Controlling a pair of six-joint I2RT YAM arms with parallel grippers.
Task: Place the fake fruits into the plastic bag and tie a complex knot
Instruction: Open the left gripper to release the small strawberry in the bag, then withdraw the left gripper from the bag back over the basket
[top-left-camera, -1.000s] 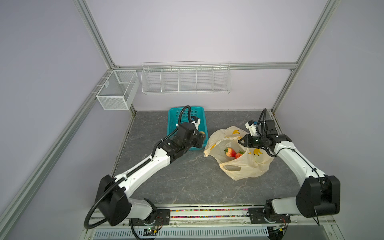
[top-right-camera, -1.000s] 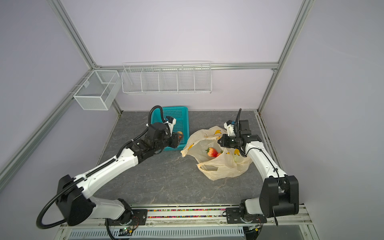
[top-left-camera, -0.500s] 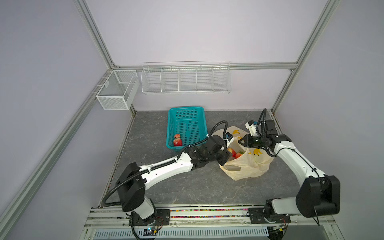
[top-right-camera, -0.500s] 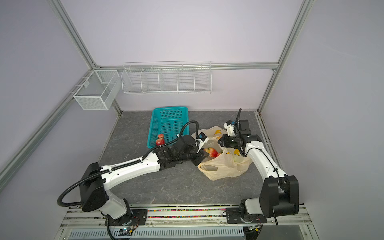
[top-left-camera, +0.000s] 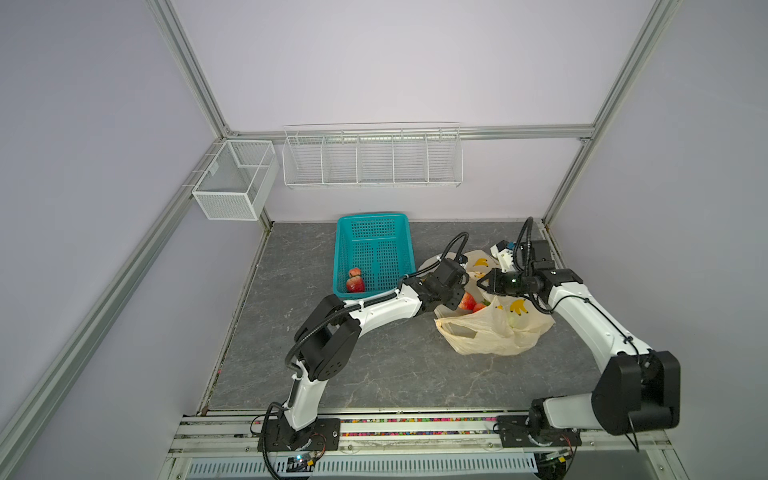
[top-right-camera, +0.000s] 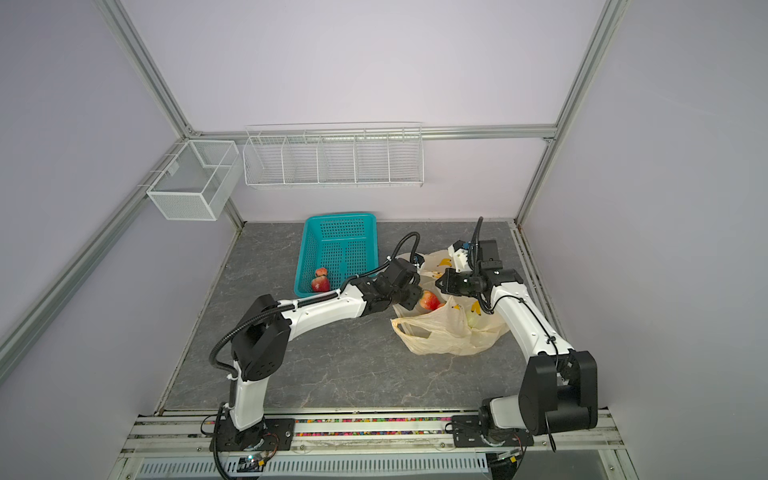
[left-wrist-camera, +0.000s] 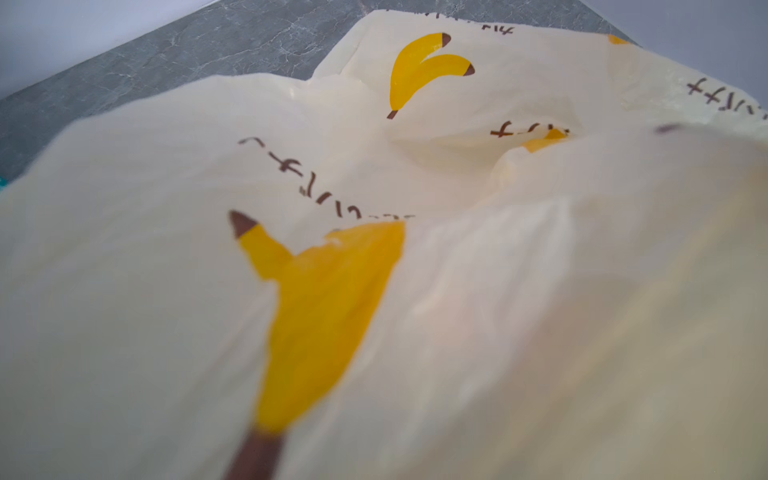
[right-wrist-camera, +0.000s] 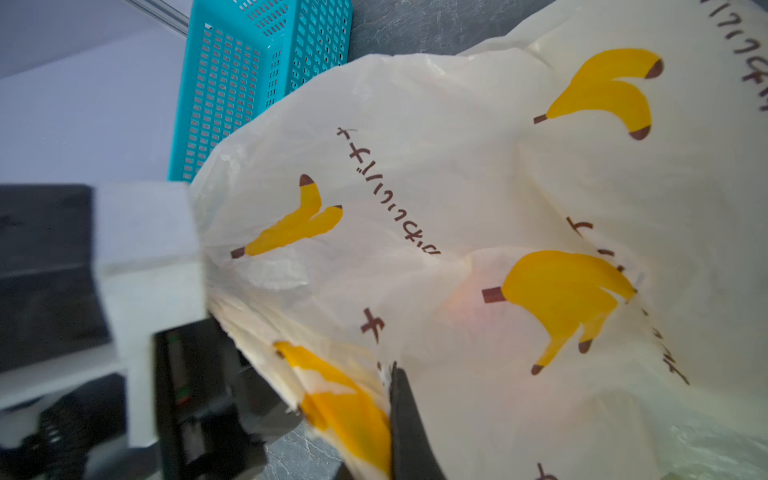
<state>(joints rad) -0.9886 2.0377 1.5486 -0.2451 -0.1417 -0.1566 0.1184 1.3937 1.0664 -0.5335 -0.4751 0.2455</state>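
The plastic bag (top-left-camera: 490, 336) (top-right-camera: 449, 338) lies at the right of the table with its mouth held up. My right gripper (top-left-camera: 484, 286) (top-right-camera: 442, 286) is shut on the bag's upper rim, and the film is pressed against its black finger (right-wrist-camera: 401, 407). My left gripper (top-left-camera: 455, 300) (top-right-camera: 411, 301) is at the mouth beside a red strawberry (top-left-camera: 468, 301) (top-right-camera: 429, 300). Its jaws are hidden, and its wrist view shows mostly bag film (left-wrist-camera: 415, 166). A yellow-green fruit (top-left-camera: 513, 320) shows through the film. Two red fake fruits (top-left-camera: 354, 282) (top-right-camera: 320, 282) lie in the basket. No knot is in view.
A teal perforated basket (top-left-camera: 374, 253) (right-wrist-camera: 232, 95) stands behind the left forearm, close to the bag. On the back wall hangs a white wire rack (top-left-camera: 372, 160), and on the left wall a mesh box (top-left-camera: 235, 178). One bag handle loop (top-left-camera: 459, 330) lies flat on the grey tabletop.
My left arm has swung from the teal basket across to the bag's mouth and is still moving there. The right arm and the bag rim it holds have stayed put.
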